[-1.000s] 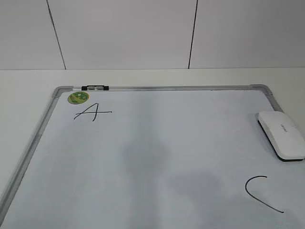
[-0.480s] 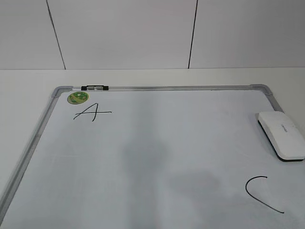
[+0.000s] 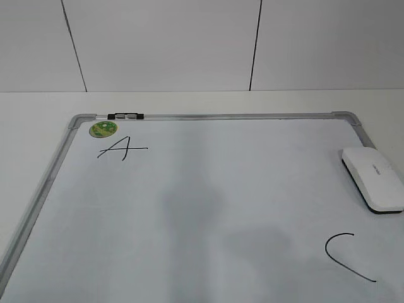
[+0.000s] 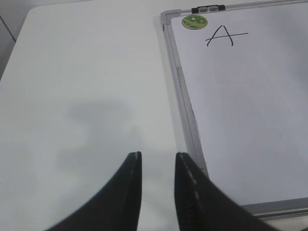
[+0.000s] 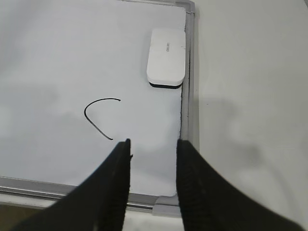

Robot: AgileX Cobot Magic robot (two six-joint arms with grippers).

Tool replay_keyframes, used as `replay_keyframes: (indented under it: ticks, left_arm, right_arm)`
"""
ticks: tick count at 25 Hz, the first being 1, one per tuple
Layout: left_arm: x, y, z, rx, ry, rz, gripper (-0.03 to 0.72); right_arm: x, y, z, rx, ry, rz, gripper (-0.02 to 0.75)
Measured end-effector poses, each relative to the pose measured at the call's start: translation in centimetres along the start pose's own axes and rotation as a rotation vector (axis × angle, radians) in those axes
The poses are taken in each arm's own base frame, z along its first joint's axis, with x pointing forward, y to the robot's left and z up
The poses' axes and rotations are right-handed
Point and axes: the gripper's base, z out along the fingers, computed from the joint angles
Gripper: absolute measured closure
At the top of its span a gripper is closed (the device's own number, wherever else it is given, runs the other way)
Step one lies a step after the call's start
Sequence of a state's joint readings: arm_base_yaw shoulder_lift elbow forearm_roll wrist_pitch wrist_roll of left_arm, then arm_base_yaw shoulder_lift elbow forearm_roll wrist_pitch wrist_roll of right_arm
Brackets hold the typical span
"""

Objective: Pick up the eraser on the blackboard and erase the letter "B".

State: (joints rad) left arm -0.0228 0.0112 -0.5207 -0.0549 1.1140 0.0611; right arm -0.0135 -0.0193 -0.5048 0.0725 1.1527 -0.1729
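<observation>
— Where's the white rounded plastic eraser (image 5: 166,57)?
— Flat on the silver-framed white board (image 5: 190,72), against its right rail, well ahead of the right gripper (image 5: 153,143), fingers parted and empty.
— The left gripper (image 4: 158,156)?
— Parted too, over bare table (image 4: 82,96).

Probably a lab — bare white table (image 3: 202,101), panelled wall (image 3: 164,44).

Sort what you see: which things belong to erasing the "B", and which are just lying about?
Job: eraser, whiteboard, right gripper and left gripper, both open. No "B" shows.
Lying about: green sticker, black clip, letters "A" and "C".
</observation>
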Motion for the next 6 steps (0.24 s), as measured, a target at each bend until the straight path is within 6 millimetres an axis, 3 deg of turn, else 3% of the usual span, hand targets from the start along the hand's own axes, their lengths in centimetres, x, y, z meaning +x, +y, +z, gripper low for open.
replay_keyframes:
  ticks: [6]
  left_arm:
    - [0.0,0.0,0.0,0.0,0.0,0.0,0.516]
  right_arm:
    - [-0.02,0.0,0.0,0.0,-0.002,0.0,0.453]
